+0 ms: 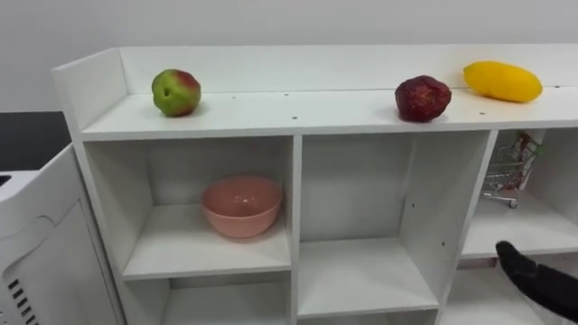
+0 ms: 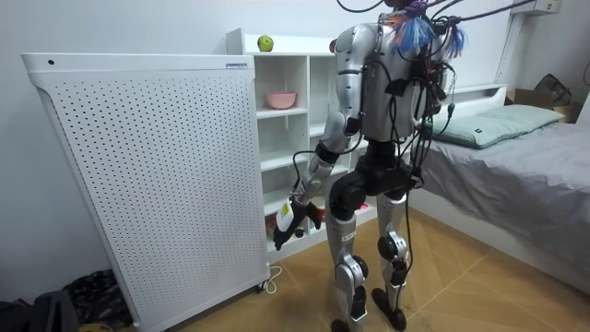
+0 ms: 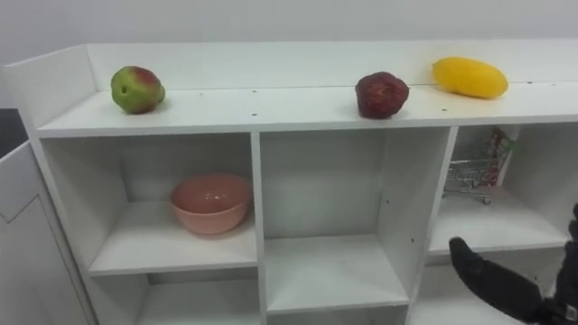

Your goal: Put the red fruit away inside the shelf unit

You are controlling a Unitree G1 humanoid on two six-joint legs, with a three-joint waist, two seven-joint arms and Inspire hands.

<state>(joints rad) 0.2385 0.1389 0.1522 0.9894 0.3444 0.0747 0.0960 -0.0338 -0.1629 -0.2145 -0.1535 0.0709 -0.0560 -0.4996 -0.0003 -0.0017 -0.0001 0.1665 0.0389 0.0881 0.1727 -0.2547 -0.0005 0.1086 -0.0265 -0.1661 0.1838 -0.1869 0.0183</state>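
Three fruits lie on top of the white closet (image 1: 298, 113): a green-red apple (image 1: 176, 92) at the left, a dark red fruit (image 1: 423, 98) right of the middle and a yellow mango (image 1: 502, 80) at the far right. My right hand (image 1: 533, 275) reaches in low at the right, in front of the lower right compartment, its dark fingers stretched out and holding nothing. In the room view I stand facing the closet (image 2: 277, 55), and my left hand (image 2: 293, 217) hangs low by the bottom shelves.
A pink bowl (image 1: 241, 206) sits in the upper left compartment. A small toy shopping cart (image 1: 510, 171) stands in the upper right compartment. A white perforated panel (image 2: 147, 175) stands left of the closet, and a bed (image 2: 516, 157) lies to my right.
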